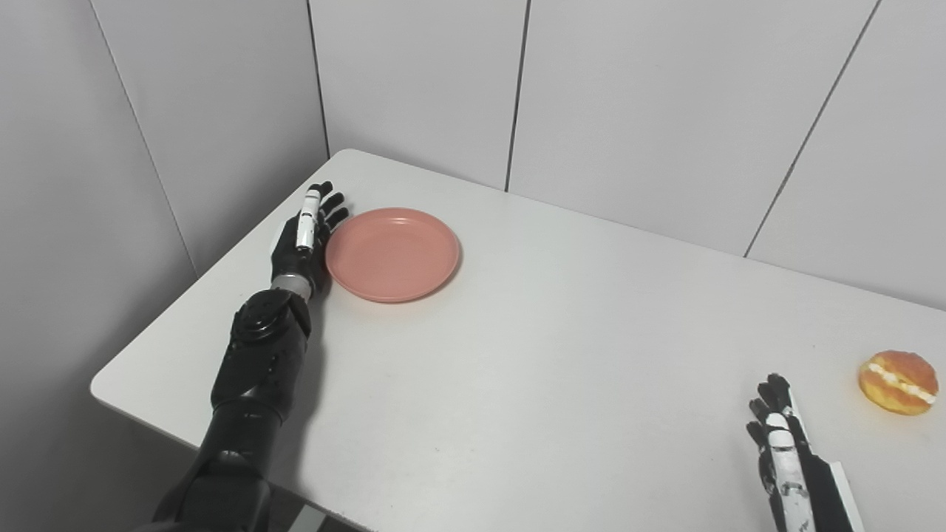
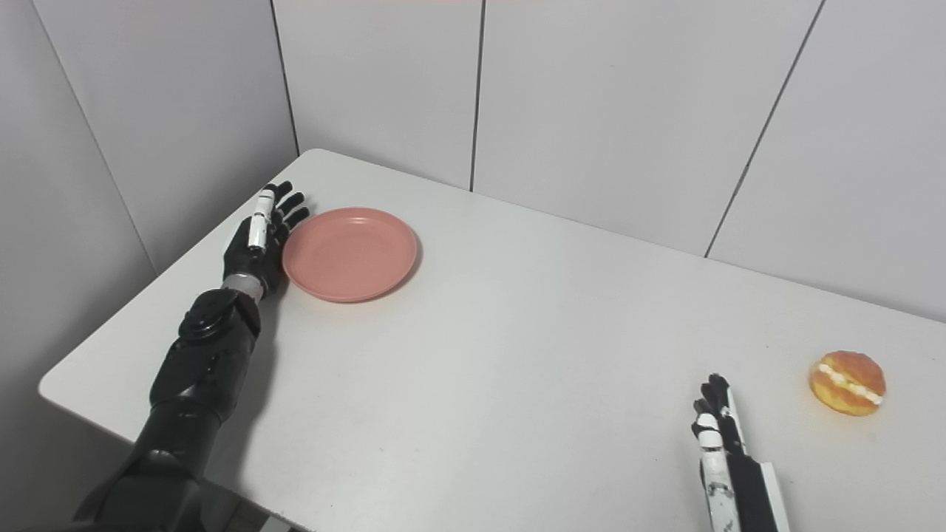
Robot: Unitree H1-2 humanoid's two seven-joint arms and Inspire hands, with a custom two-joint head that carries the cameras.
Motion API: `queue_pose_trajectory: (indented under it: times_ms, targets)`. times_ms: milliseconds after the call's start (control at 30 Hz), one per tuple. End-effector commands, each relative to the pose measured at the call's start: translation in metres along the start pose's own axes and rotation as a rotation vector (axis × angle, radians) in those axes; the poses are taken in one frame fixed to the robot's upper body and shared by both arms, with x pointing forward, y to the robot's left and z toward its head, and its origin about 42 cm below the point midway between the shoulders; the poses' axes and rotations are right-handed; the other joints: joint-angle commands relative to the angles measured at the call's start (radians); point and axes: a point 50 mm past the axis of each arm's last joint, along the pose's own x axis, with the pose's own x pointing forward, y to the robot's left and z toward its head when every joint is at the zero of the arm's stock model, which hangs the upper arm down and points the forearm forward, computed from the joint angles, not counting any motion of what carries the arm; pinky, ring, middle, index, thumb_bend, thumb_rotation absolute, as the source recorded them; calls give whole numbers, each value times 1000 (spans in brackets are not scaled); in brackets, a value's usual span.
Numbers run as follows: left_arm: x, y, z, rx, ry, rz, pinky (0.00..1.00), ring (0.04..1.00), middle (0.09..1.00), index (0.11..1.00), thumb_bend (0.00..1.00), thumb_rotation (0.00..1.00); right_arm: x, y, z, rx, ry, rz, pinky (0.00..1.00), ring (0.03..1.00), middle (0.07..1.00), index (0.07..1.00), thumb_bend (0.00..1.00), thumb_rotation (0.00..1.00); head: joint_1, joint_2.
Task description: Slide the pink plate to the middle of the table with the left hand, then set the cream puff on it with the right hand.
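With my left hand (image 1: 303,240) spread flat against the round pink plastic plate (image 1: 392,253) near the white bench's (image 1: 517,355) far-left corner, I judge the slide toward the middle comes next.

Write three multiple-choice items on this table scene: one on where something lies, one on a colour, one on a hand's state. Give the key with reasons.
1. Where is the cream puff?
A. On the plate
B. On the table, beyond and to the right of the right hand
C. In the left hand

2. What colour is the plate?
A. Blue
B. Pink
C. Green

3. What is the left hand doing?
A. Open beside the plate's left rim
B. Holding the puff
C. Lifting the plate

Key: B, the puff sits alone near the right edge; B, the plate is salmon-pink; A, its fingers are spread and hold nothing.
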Motion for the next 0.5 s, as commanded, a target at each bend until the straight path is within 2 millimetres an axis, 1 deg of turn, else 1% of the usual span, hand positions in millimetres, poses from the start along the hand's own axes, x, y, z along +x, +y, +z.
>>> queue_pose_trajectory:
  times_ms: [0, 233, 300, 467]
  targets:
    - [0, -13, 3, -3, 9, -28, 894, 898, 903, 881, 365, 986, 4, 1, 16, -2, -73, -4, 1000, 1000, 1000, 1000, 51, 1000, -2, 2]
    - [-10, -26, -9, -6, 34, -66, 923, 920, 915, 895, 362, 1000, 4, 0, 15, -19, -71, -9, 1000, 996, 1000, 1000, 71, 1000, -6, 6]
    - [-12, -29, -11, -8, 40, -74, 926, 919, 915, 894, 363, 1000, 4, 0, 16, -20, -68, -10, 1000, 994, 1000, 1000, 88, 1000, -6, 7]
    - [-17, -38, -15, -13, 51, -107, 928, 907, 909, 888, 357, 1000, 5, 2, 16, -22, -65, -11, 1000, 994, 1000, 1000, 81, 1000, -13, 12]
